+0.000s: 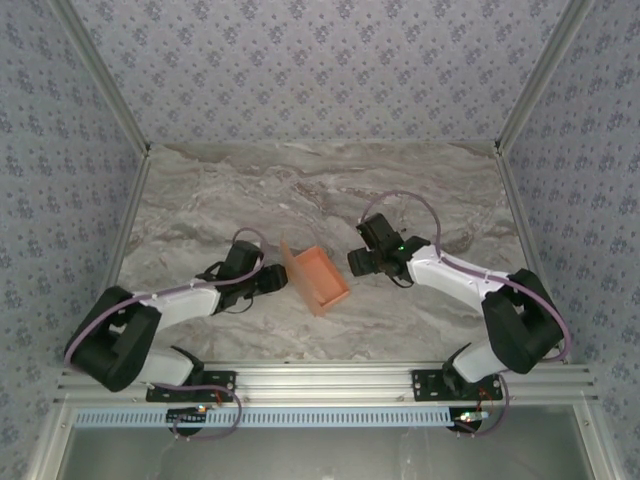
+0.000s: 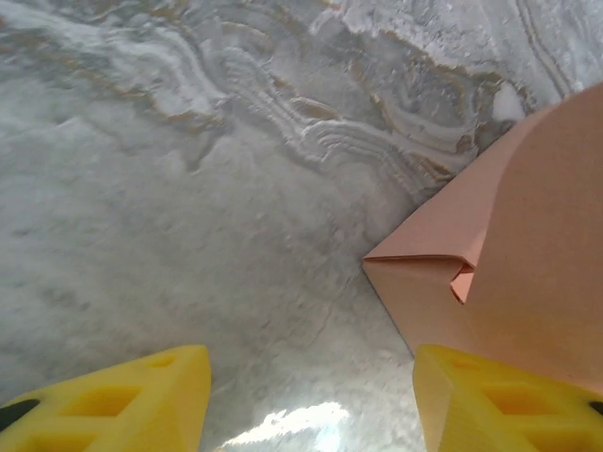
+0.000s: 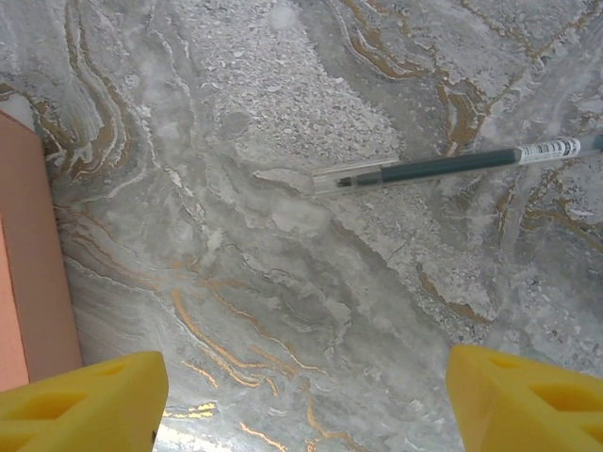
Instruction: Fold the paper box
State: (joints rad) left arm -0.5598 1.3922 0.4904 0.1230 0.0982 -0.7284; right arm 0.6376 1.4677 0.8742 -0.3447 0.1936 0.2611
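The paper box (image 1: 322, 281) is salmon-orange card, standing as an open tray on the marble table, with one tall flap (image 1: 290, 262) raised on its left side. My left gripper (image 1: 276, 278) is just left of that flap, open. In the left wrist view its yellow fingers (image 2: 151, 400) frame bare table, and the box's folded corner (image 2: 490, 273) rises beside the right-hand finger. My right gripper (image 1: 358, 262) is just right of the box, open wide. In the right wrist view nothing lies between its fingers (image 3: 85, 400), and the box's wall (image 3: 28, 273) is at the left edge.
A dark pen with a clear cap (image 3: 443, 166) lies on the marble ahead of my right gripper. Patterned walls with metal posts (image 1: 130, 120) close in the table on the left, right and back. The arm bases stand on the rail (image 1: 320, 380) at the near edge.
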